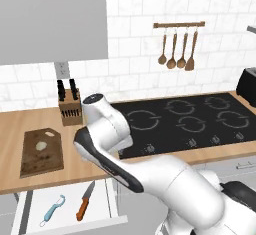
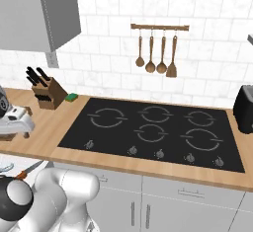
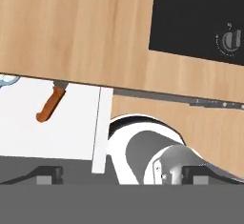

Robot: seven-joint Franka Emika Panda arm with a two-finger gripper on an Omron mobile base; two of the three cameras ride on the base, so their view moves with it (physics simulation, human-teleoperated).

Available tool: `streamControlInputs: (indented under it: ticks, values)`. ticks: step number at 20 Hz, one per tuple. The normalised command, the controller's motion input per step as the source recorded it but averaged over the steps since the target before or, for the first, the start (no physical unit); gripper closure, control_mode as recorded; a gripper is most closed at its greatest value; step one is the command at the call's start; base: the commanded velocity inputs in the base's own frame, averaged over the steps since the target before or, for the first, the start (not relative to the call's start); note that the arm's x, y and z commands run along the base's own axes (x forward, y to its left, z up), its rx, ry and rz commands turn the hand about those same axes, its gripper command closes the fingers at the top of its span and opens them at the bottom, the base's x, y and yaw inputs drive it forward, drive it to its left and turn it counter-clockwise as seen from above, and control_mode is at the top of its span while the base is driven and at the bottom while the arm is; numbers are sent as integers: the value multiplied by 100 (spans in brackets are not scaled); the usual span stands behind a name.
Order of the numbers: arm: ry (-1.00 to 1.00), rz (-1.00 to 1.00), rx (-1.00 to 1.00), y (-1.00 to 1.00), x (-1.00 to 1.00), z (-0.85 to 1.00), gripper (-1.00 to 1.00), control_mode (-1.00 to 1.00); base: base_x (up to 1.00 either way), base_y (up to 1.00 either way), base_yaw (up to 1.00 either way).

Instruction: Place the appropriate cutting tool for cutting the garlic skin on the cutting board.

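Observation:
The cutting tool (image 1: 84,202), a small knife with an orange-brown handle, lies in the open white drawer (image 1: 102,206) below the counter. In the hand view its handle (image 3: 49,105) shows at the left, and the counter edge covers its blade. The dark brown cutting board (image 1: 42,155) lies on the counter at the left with the pale garlic (image 1: 41,145) on it. My gripper (image 3: 121,173) hangs open above the counter's front edge, to the right of the knife. Its fingertips (image 3: 47,173) stand wide apart with nothing between them.
A light-blue-handled peeler (image 1: 52,210) lies left of the knife in the drawer. A tan knife block (image 1: 70,109) stands behind the board. The black cooktop (image 1: 185,119) fills the counter's right part, with a dark toaster (image 2: 244,108) beyond it. Wooden spoons (image 1: 177,51) hang on the wall.

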Motion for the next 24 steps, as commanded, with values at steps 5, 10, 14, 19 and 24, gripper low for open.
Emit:
streamControlInputs:
  ticks: [5,10,14,19,24]
  values:
    - [4,-15,-2,92,-11,-62,-100,-100,0,0,0]
    - [6,-13,0,27,-20,-80,-100,-100,0,0,0]
    - [6,-12,1,1,-36,-73,-100,-100,0,0,0]
    - [12,-6,1,8,-2,-76,-100,-100,0,0,0]
    - [13,0,0,23,0,-72,-100,-100,0,0,0]
